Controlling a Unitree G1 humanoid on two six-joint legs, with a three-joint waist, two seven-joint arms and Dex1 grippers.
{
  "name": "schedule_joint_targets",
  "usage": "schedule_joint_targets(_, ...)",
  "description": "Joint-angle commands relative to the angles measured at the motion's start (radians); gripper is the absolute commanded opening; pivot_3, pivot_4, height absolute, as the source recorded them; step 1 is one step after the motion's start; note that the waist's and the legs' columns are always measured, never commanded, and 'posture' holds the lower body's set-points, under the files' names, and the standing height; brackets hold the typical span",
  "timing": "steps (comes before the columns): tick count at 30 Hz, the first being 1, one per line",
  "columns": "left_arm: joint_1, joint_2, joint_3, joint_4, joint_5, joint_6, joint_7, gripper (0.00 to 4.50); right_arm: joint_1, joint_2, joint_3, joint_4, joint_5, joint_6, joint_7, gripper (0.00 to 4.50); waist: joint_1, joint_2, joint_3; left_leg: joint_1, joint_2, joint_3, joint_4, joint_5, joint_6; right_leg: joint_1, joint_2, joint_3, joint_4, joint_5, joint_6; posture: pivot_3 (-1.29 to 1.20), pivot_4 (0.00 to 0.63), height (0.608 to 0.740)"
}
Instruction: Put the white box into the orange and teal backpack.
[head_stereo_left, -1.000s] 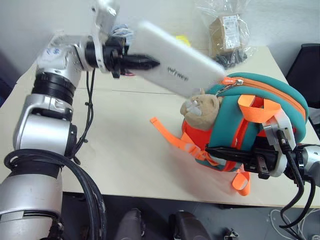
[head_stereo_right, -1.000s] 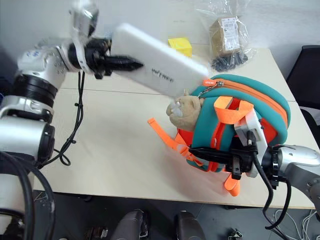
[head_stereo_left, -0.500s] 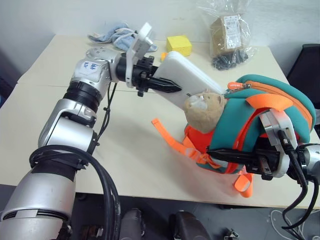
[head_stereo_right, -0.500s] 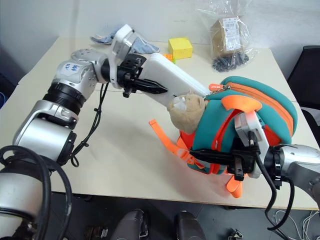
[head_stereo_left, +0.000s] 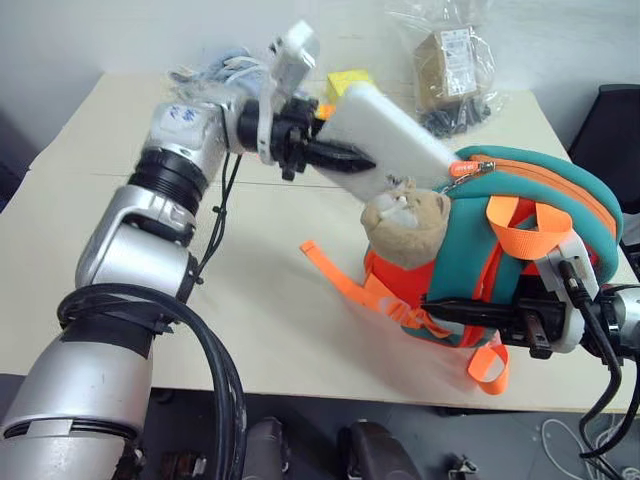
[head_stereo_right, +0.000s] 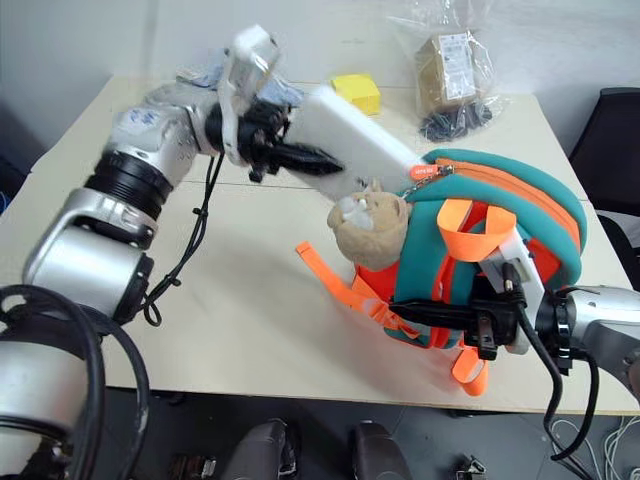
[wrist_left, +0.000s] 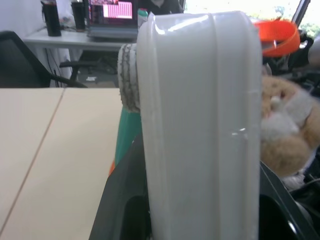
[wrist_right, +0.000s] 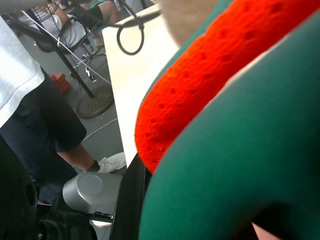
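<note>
The white box (head_stereo_left: 395, 140) is a long flat case held in the air, tilted down to the right, with my left gripper (head_stereo_left: 348, 160) shut on its near end. Its far end reaches the top edge of the orange and teal backpack (head_stereo_left: 530, 215), beside the zip pull and just above the tan plush bear (head_stereo_left: 405, 225). The backpack stands upright at the table's right front. My right gripper (head_stereo_left: 440, 310) is shut on the backpack's lower front fabric, which shows close up between its fingers in the right wrist view (wrist_right: 225, 125).
At the table's far edge sit a yellow cube (head_stereo_right: 358, 92), a clear plastic bag (head_stereo_left: 455, 65) with a brown box, and a blue cloth (head_stereo_left: 215, 70). Orange straps (head_stereo_left: 340, 275) trail onto the beige table (head_stereo_left: 250, 280). A black chair (head_stereo_left: 615, 120) stands to the right. A person (wrist_right: 20, 90) stands beside the table.
My left arm has carried the white box down and to the right, bringing its far end to the backpack's top edge. My right gripper keeps its hold on the backpack.
</note>
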Motion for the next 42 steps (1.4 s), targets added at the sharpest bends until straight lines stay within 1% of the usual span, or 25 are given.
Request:
schedule_joint_targets(1, 0.033, -0.090, -0.019, -0.050, 0.055, -0.052, -0.112, 1.32, -0.021, 0.021, -0.011, -0.035, 0.027, -0.016, -0.026, 0.03, 0.000, 0.000, 0.000, -0.001, 0.000, -0.001, 0.001, 0.000, 0.000, 0.000, 0.000, 0.000, 0.000, 0.000, 0.000, 0.00, 0.150, 0.740)
schedule_joint_targets(5, 0.090, -0.244, 0.032, -0.031, 0.133, -0.094, -0.089, 1.32, -0.022, 0.050, 0.012, -0.060, 0.022, -0.018, -0.054, 0.03, 0.000, 0.000, 0.000, -0.002, 0.000, -0.001, 0.002, 0.000, 0.001, 0.000, 0.001, 0.000, 0.000, 0.000, 0.000, 0.00, 0.150, 0.740)
schedule_joint_targets(8, 0.108, -0.318, 0.066, -0.024, 0.198, -0.113, -0.057, 1.32, -0.016, 0.065, 0.023, -0.073, 0.016, -0.020, -0.066, 0.03, 0.000, 0.000, 0.000, -0.002, 0.000, -0.001, 0.002, 0.000, 0.001, 0.000, 0.001, -0.001, 0.000, 0.000, 0.000, 0.00, 0.150, 0.740)
schedule_joint_targets(10, 0.101, -0.358, 0.098, -0.010, 0.226, -0.093, -0.035, 2.01, -0.017, 0.079, 0.034, -0.072, 0.007, -0.026, -0.076, 0.00, -0.003, 0.000, 0.000, -0.002, 0.000, -0.001, 0.003, -0.001, 0.001, 0.000, 0.001, 0.000, 0.000, 0.000, 0.000, 0.00, 0.150, 0.740)
schedule_joint_targets(12, 0.102, -0.369, 0.124, -0.015, 0.249, -0.084, -0.037, 2.51, -0.010, 0.094, 0.039, -0.072, -0.006, -0.033, -0.085, 0.00, -0.003, 0.000, 0.000, -0.002, 0.000, -0.001, 0.003, -0.001, 0.001, 0.000, 0.002, 0.000, 0.000, 0.000, 0.000, 0.00, 0.150, 0.740)
schedule_joint_targets(15, 0.105, -0.308, 0.164, -0.036, 0.280, -0.078, -0.064, 3.45, 0.004, 0.119, 0.047, -0.066, -0.023, -0.040, -0.103, 0.00, -0.006, 0.000, 0.000, -0.002, 0.000, -0.001, 0.003, -0.001, 0.001, 0.000, 0.003, 0.001, 0.000, 0.000, 0.000, 0.00, 0.150, 0.740)
schedule_joint_targets(19, 0.109, -0.184, 0.216, -0.072, 0.267, -0.013, -0.110, 4.40, 0.032, 0.146, 0.069, -0.079, -0.057, -0.049, -0.112, 0.00, -0.009, 0.000, 0.000, -0.001, 0.000, -0.002, 0.003, 0.000, 0.001, -0.001, 0.003, 0.002, 0.001, 0.000, 0.000, 0.00, 0.150, 0.740)
schedule_joint_targets(20, 0.114, -0.140, 0.218, -0.104, 0.239, 0.015, -0.112, 4.47, 0.045, 0.153, 0.075, -0.081, -0.069, -0.054, -0.113, 0.00, -0.010, 0.000, 0.000, -0.001, 0.000, -0.003, 0.003, 0.000, 0.000, -0.001, 0.004, 0.002, 0.002, 0.000, 0.000, 0.00, 0.150, 0.740)
schedule_joint_targets(24, 0.118, -0.013, 0.226, -0.215, 0.142, 0.119, -0.112, 4.47, 0.078, 0.168, 0.092, -0.081, -0.113, -0.076, -0.112, 0.00, -0.003, 0.000, 0.000, -0.001, 0.000, -0.006, 0.003, 0.000, 0.000, -0.001, 0.003, 0.001, 0.004, 0.000, 0.000, 0.00, 0.150, 0.740)
schedule_joint_targets(27, 0.146, 0.101, 0.206, -0.334, 0.067, 0.149, -0.112, 4.47, 0.070, 0.179, 0.101, -0.071, -0.130, -0.084, -0.121, 0.00, -0.003, 0.000, 0.000, -0.001, -0.001, -0.007, 0.004, 0.000, 0.000, 0.001, 0.002, 0.000, 0.004, 0.000, 0.000, 0.00, 0.150, 0.740)
schedule_joint_targets(31, 0.193, 0.187, 0.243, -0.487, 0.007, 0.230, -0.112, 4.47, 0.053, 0.184, 0.114, -0.063, -0.148, -0.089, -0.124, 0.00, -0.004, 0.001, 0.000, 0.000, -0.001, -0.009, 0.005, 0.000, 0.000, 0.001, 0.002, 0.000, 0.004, 0.000, 0.000, 0.00, 0.150, 0.740)
schedule_joint_targets(33, 0.254, 0.231, 0.262, -0.628, -0.044, 0.288, -0.112, 4.47, 0.047, 0.186, 0.118, -0.062, -0.157, -0.091, -0.126, 0.00, -0.006, 0.001, 0.000, 0.000, -0.001, -0.009, 0.005, 0.000, 0.000, 0.001, 0.002, -0.001, 0.004, 0.000, 0.000, 0.00, 0.150, 0.740)
schedule_joint_targets(35, 0.318, 0.234, 0.288, -0.770, -0.093, 0.352, -0.067, 4.47, 0.042, 0.186, 0.117, -0.065, -0.155, -0.088, -0.132, 0.00, -0.006, 0.001, -0.001, 0.000, -0.001, -0.010, 0.006, 0.000, 0.000, 0.002, 0.002, 0.000, 0.004, 0.000, 0.000, 0.00, 0.150, 0.740)
schedule_joint_targets(37, 0.354, 0.223, 0.294, -0.847, -0.103, 0.371, -0.041, 4.47, 0.039, 0.182, 0.112, -0.069, -0.144, -0.084, -0.136, 0.00, -0.005, 0.001, -0.001, 0.000, -0.001, -0.011, 0.006, 0.000, 0.000, 0.002, 0.002, -0.001, 0.004, 0.000, 0.000, 0.00, 0.150, 0.740)
schedule_joint_targets(39, 0.372, 0.205, 0.287, -0.885, -0.091, 0.370, -0.031, 4.47, 0.037, 0.177, 0.106, -0.073, -0.133, -0.080, -0.138, 0.00, -0.004, 0.001, -0.001, 0.000, -0.001, -0.012, 0.007, 0.000, 0.000, 0.003, 0.002, -0.001, 0.004, 0.000, 0.000, 0.00, 0.150, 0.740)
schedule_joint_targets(41, 0.367, 0.185, 0.287, -0.880, -0.083, 0.381, -0.028, 4.47, 0.034, 0.174, 0.104, -0.072, -0.128, -0.077, -0.139, 0.00, -0.003, 0.001, -0.001, 0.000, -0.002, -0.012, 0.008, 0.000, 0.000, 0.004, 0.002, -0.001, 0.003, 0.000, 0.000, 0.00, 0.150, 0.740)
schedule_joint_targets(42, 0.360, 0.168, 0.279, -0.864, -0.052, 0.359, -0.014, 4.47, 0.032, 0.174, 0.104, -0.072, -0.126, -0.075, -0.140, 0.00, -0.003, 0.001, -0.001, 0.000, -0.002, -0.012, 0.009, 0.000, 0.000, 0.004, 0.002, -0.001, 0.003, 0.000, 0.000, 0.00, 0.150, 0.740)
